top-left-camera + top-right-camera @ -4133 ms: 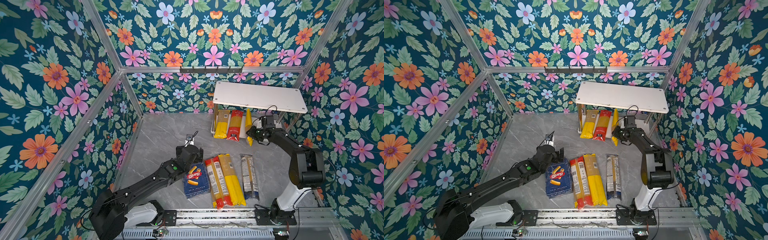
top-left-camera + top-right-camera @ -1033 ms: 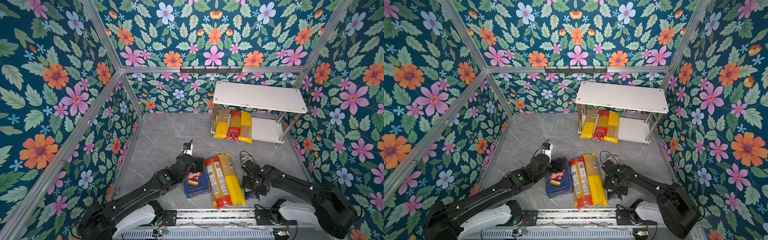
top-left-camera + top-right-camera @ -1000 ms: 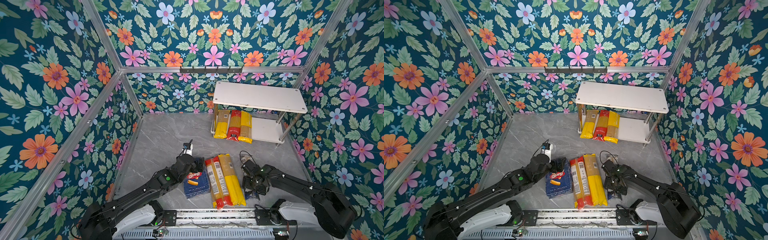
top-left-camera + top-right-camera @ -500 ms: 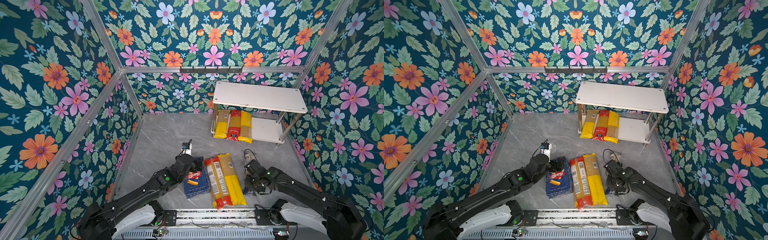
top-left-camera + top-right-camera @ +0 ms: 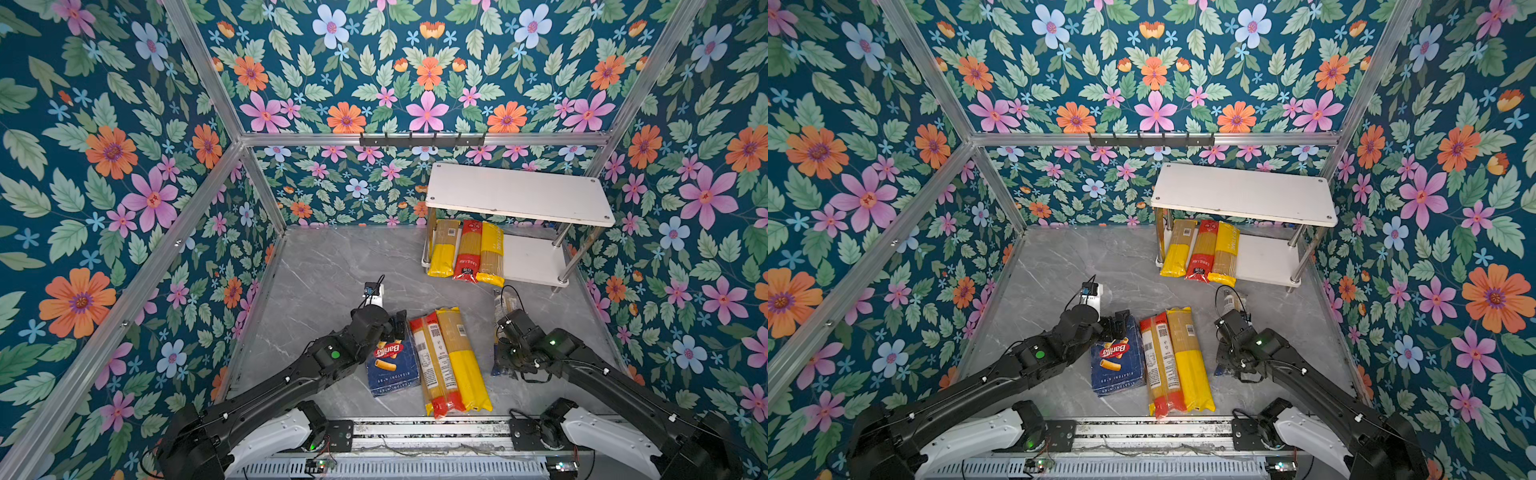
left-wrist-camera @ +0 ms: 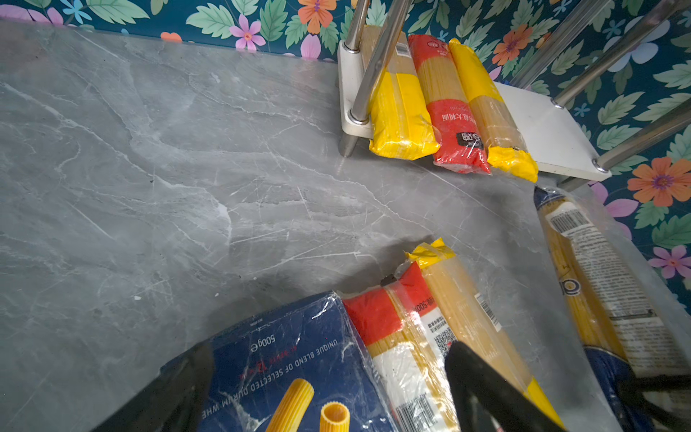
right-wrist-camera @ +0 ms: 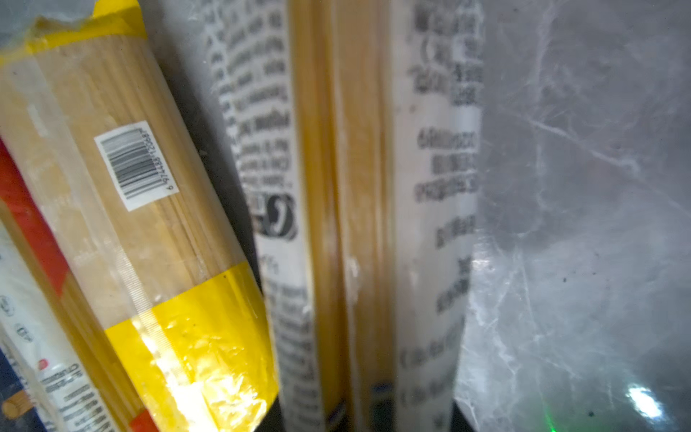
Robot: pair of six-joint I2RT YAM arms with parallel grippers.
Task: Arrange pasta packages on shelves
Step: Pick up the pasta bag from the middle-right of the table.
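The left pincer point(image 5: 397, 323) hangs wide open over the far end of the dark-blue Barilla rigatoni pack point(image 5: 390, 368), which lies flat on the grey marbled tabletop point(image 5: 332, 266). In the left wrist view its black fingers point(image 6: 482, 389) straddle that end, one off the pack's outer edge and the other above the neighbouring bag, gripping nothing. Touching the pack's right side lies a red-and-white spaghetti bag point(image 5: 432, 365), and pressed against that a yellow spaghetti bag point(image 5: 461, 361), all three parallel and pointing away from the robot's base. A narrow gap further right, the right pincer point(image 5: 508, 351) is clenched around the middle of a clear-and-blue spaghetti bag point(image 5: 502, 305). The right wrist view shows this printed bag point(image 7: 351, 187) running straight down between the jaws. Whether it has left the tabletop cannot be told. The shelves point(image 5: 515, 193) stand in the far right corner. On the left part of the lower board point(image 5: 534, 259) three bags lie side by side and touching: a yellow bag point(image 5: 442, 253), a red bag point(image 5: 468, 253) and a yellow-and-clear bag point(image 5: 491, 255), with their near ends overhanging the front edge.
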